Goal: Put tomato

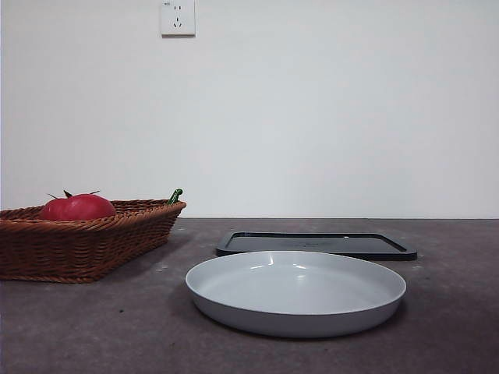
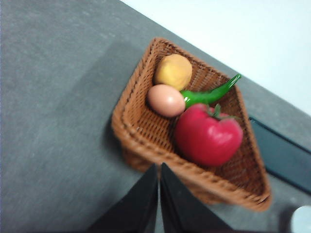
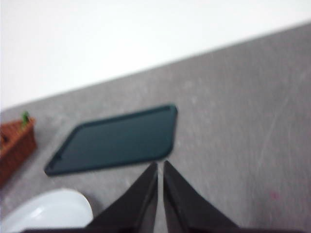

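Observation:
The glossy red tomato (image 1: 77, 207) (image 2: 208, 134) with its dark-green calyx lies in a brown wicker basket (image 1: 93, 241) (image 2: 141, 131) at the table's left. My left gripper (image 2: 159, 167) hangs above the table just outside the basket's rim, shut and holding nothing. High over the table's right part, my right gripper (image 3: 160, 165) is shut and empty too. Neither arm shows in the front view.
In the basket with the tomato lie a yellow rounded fruit (image 2: 173, 72), a pale egg (image 2: 165, 100) and a green pepper (image 2: 210, 94) (image 1: 175, 195). A grey round plate (image 1: 296, 292) (image 3: 46, 211) sits front centre, with a flat dark tray (image 1: 316, 245) (image 3: 116, 138) behind it.

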`<state>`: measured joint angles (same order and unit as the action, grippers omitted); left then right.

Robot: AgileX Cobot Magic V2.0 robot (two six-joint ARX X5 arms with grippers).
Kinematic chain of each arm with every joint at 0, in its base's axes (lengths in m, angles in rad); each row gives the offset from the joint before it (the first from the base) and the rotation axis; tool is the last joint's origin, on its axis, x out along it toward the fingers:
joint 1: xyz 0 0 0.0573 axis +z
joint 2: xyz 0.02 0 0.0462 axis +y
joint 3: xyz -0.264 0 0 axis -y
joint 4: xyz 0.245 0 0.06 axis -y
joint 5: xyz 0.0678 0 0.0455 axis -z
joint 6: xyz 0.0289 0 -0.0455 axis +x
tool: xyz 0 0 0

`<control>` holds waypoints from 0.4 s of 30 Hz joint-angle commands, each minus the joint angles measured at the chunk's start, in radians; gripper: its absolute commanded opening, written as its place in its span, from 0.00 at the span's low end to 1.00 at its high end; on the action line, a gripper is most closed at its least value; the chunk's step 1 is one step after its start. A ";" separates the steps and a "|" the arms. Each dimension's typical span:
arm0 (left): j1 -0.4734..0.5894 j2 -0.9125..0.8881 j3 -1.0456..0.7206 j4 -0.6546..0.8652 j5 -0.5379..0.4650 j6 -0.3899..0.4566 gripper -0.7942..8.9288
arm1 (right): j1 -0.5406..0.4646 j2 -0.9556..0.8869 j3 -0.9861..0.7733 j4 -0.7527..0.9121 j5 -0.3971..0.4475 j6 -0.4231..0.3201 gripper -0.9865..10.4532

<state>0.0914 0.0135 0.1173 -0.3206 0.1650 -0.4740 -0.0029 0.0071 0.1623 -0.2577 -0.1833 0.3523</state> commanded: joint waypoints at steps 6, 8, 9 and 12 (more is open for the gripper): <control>0.003 0.093 0.196 -0.057 0.066 0.031 0.09 | 0.001 0.081 0.174 -0.055 -0.004 -0.027 0.09; 0.003 0.133 0.253 -0.081 0.100 0.053 0.09 | 0.001 0.121 0.234 -0.081 -0.008 -0.052 0.09; 0.003 0.156 0.283 -0.096 0.119 0.068 0.09 | 0.001 0.144 0.266 -0.097 -0.012 -0.065 0.09; 0.003 0.235 0.378 -0.156 0.174 0.127 0.09 | 0.001 0.225 0.365 -0.156 -0.047 -0.112 0.09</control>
<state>0.0914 0.2279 0.4622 -0.4717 0.3241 -0.4053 -0.0029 0.2115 0.4999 -0.4084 -0.2195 0.2844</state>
